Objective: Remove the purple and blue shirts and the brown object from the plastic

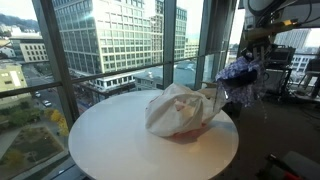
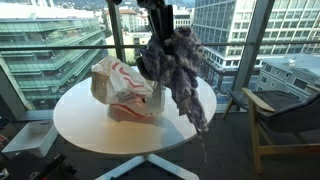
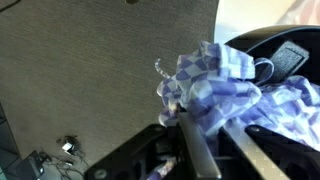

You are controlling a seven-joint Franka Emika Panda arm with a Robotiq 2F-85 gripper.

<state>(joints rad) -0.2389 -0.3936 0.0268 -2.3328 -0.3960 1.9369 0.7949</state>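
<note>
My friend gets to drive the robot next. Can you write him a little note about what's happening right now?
Pincer: shut on a blue-and-purple checked cloth, held up in the air beside the plastic bag.
Things: the bag sits crumpled on the round white table. The cloth hangs down past the table's edge and looks to be out of the bag.
Done: the checked cloth is out. I cannot tell whether it is one shirt or both.
Left: set the cloth down outside the bag, then look inside for a second shirt and the brown object, which is not in view.
</note>
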